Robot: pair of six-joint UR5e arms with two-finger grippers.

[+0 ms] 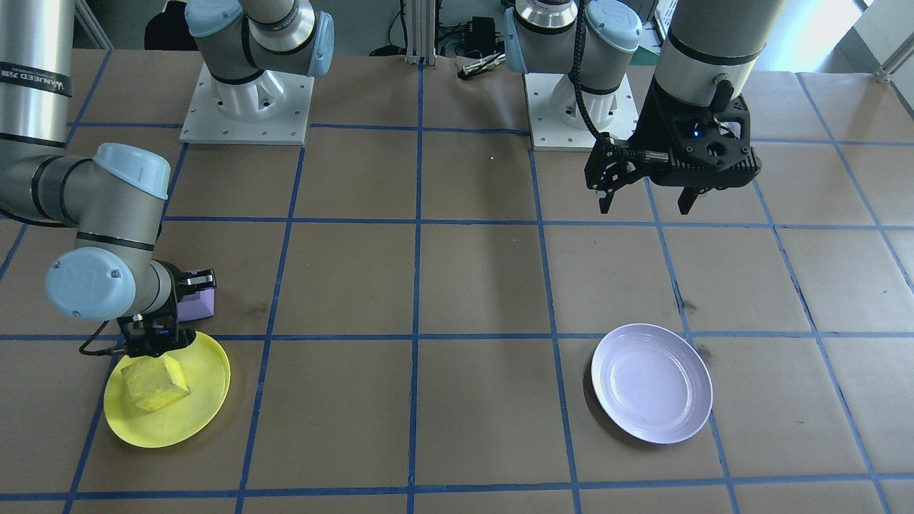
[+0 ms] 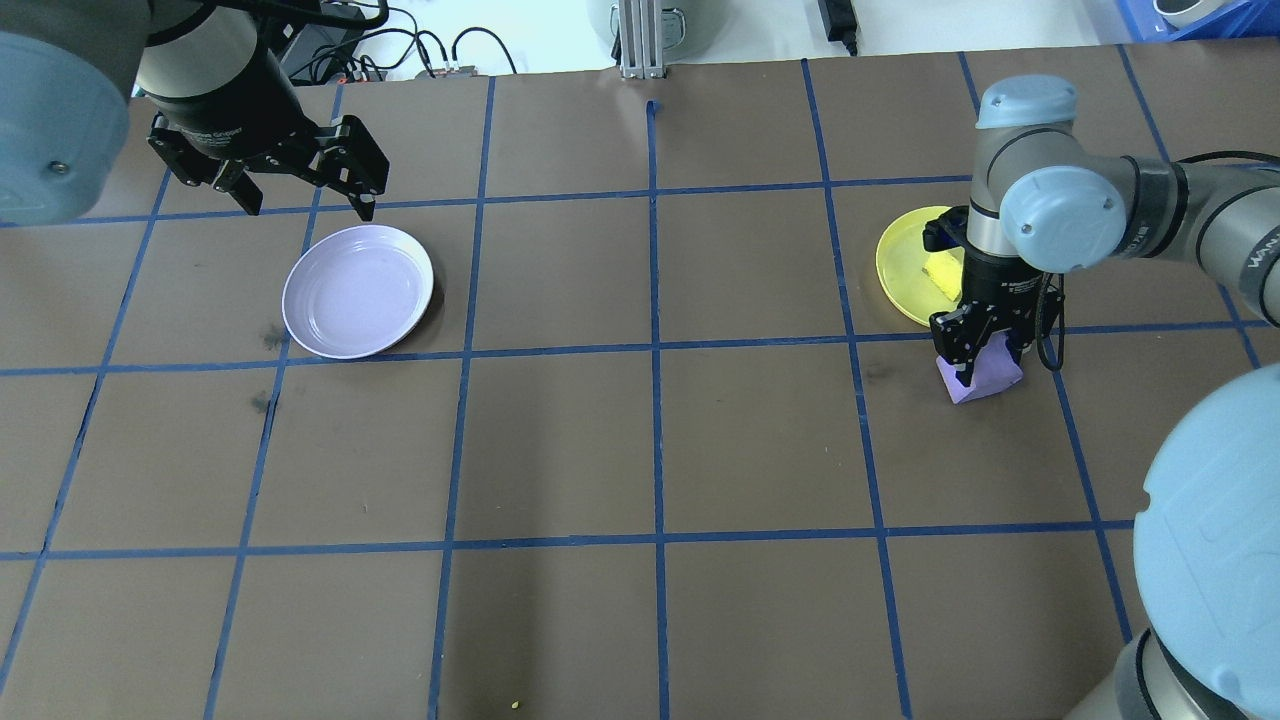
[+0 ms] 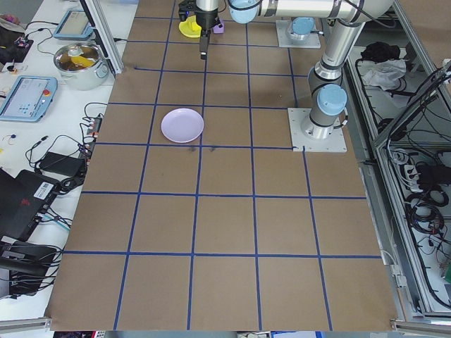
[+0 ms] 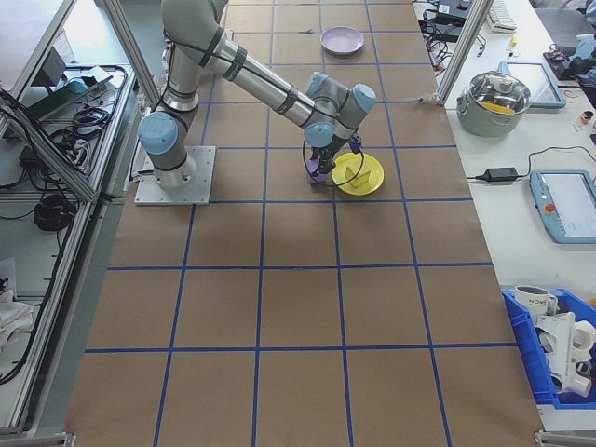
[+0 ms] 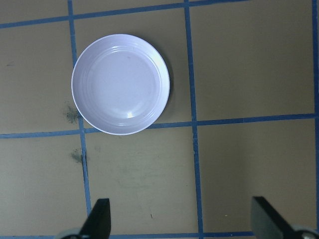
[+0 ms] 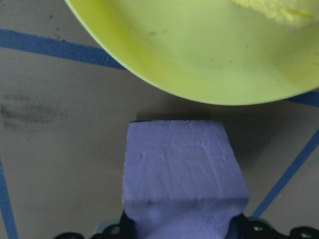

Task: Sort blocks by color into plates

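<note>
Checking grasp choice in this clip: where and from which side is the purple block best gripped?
From straight above, across two opposite flat side faces of the purple block. It is a small cube held a little above the table just outside the yellow plate, so the fingers should probably stay closed along the rim, not toward it. The right hand already holds it.

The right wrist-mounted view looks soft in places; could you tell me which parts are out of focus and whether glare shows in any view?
Right wrist-mounted view: the purple block is fairly sharp, while the yellow block at the top edge blurs. Left wrist-mounted view: evenly sharp, with a small bright reflection on the lavender plate. Exterior front-facing view: soft sheen across that plate; window light blows out the top right corner.
</note>
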